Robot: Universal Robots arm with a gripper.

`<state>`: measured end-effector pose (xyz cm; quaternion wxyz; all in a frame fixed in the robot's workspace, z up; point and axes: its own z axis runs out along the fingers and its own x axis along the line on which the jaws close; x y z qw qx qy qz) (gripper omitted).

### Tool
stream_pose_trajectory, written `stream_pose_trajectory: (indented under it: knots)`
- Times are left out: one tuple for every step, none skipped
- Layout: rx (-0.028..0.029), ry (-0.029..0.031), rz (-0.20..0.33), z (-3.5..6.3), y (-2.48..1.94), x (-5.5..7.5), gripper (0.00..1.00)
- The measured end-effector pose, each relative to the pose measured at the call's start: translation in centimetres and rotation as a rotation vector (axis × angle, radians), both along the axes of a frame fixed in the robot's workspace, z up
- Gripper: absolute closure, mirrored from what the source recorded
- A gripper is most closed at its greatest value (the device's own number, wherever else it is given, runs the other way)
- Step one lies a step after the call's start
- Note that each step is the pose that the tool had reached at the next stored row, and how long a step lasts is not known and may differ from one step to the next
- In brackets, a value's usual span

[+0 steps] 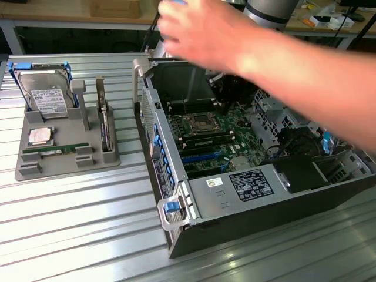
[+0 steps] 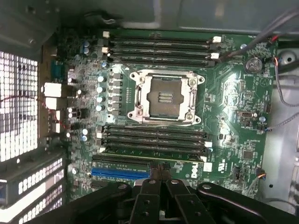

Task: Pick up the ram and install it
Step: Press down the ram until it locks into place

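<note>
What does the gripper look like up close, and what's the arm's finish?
The gripper is matte black: two flat fingers with small round screw holes, flanked by curved black linkage bars with pivot bolts. In the exterior view the arm shows a grey cylindrical segment.

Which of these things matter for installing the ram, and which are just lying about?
For the job: long green ram stick in the grey holder; black memory slots on the green motherboard; black claw.
Lying about: silver hard drive; square silver processor chip; upright card with metal bracket; person's arm.
</note>
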<state>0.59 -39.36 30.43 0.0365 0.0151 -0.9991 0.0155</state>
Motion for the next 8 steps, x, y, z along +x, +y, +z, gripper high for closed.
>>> stream_pose_trajectory:
  knots:
    - [0.0, 0.0, -0.029, -0.08, 0.0, 0.0, 0.89]
    - [-0.0003, 0.0, -0.055, -0.13, 0.0, 0.0, 0.89]
    - [-0.0003, 0.0, -0.066, -0.14, 0.0, 0.0, 0.89]
    - [-0.0001, 0.0, -0.066, -0.15, 0.0, 0.0, 0.89]
    - [0.0, 0.0, -0.066, -0.15, 0.0, 0.0, 0.89]
    - [-0.0001, 0.0, -0.066, -0.15, 0.0, 0.0, 0.89]
    - [0.0, 0.0, -0.066, -0.15, 0.0, 0.0, 0.89]
    - [0.0, 0.0, -0.066, -0.15, 0.0, 0.0, 0.89]
